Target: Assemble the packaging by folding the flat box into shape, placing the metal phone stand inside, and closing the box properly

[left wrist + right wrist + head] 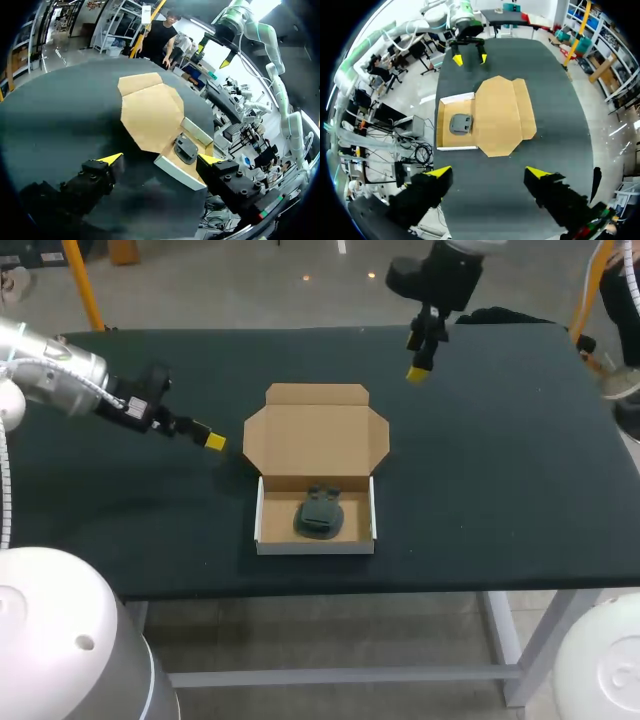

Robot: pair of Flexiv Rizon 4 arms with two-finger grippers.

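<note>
Status: the box is folded into a tray mid-table, with the stand lying inside. The lid lies flat and open behind the tray, side flaps out. Step in hand, by my judgement: closing.

The left gripper sits low, just beside the lid's left flap, fingers wide, empty. The right gripper hangs over the far side, well apart from the box, fingers wide, empty.

Next move calls for lifting the lid's far edge, swinging it over the tray and tucking its flap.

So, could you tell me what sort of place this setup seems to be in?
Probably a robotics lab workbench: two robot arms, the left gripper and the right gripper both open, hang over a dark table holding an open cardboard box with a metal phone stand inside.
</note>
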